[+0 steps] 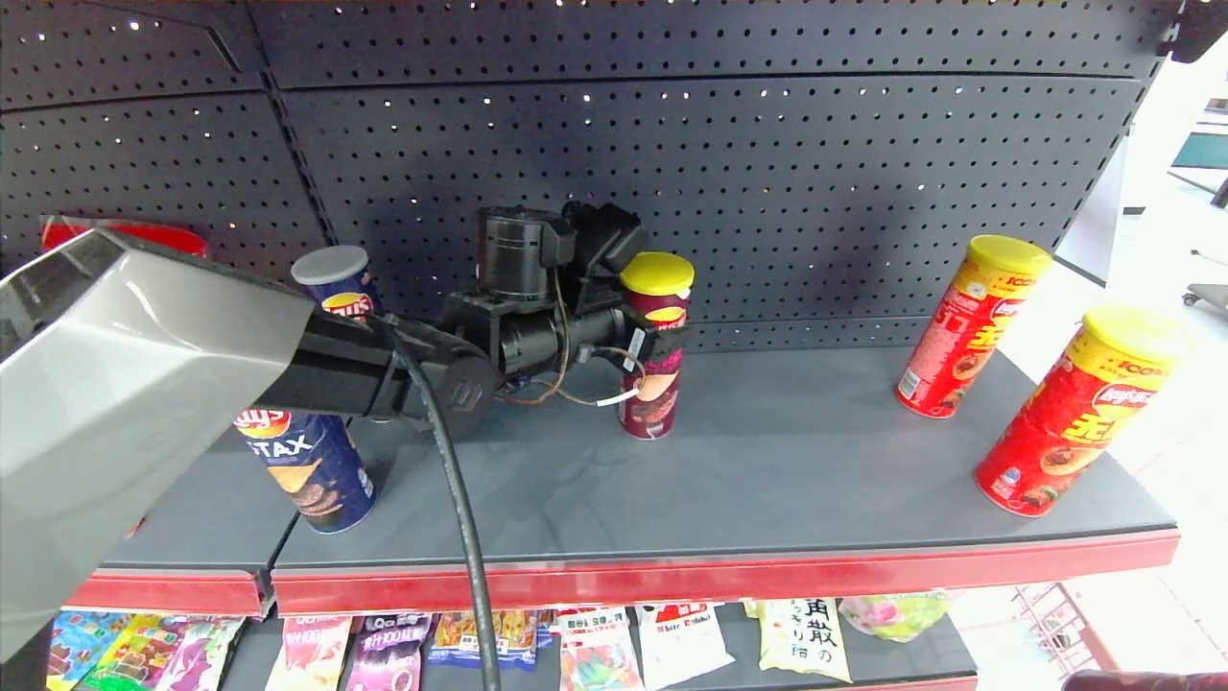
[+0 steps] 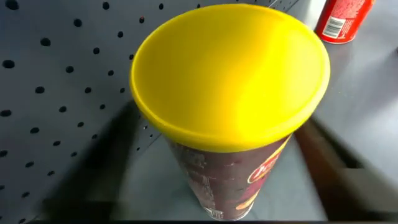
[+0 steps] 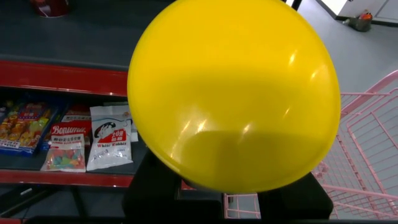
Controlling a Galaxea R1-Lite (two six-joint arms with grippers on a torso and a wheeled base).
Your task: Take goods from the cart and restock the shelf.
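Left gripper (image 1: 658, 338) sat around the maroon can (image 1: 652, 386) at mid-height in the head view. The can stood on the shelf (image 1: 767, 480) close to the pegboard (image 1: 815, 173), lid up, long axis vertical. From my left wrist I looked down on its lid; I was not yet squeezing it. I judged this the grasping step — next, a clean close on the can without tipping it. My right gripper (image 3: 224, 198) seemed clamped on a second can (image 3: 233, 93), seen end-on beside the cart (image 3: 373, 155).

Printed labels mark the blue can (image 1: 312, 470), the red cans (image 1: 964, 331) and the lower-shelf packets (image 1: 676, 645).
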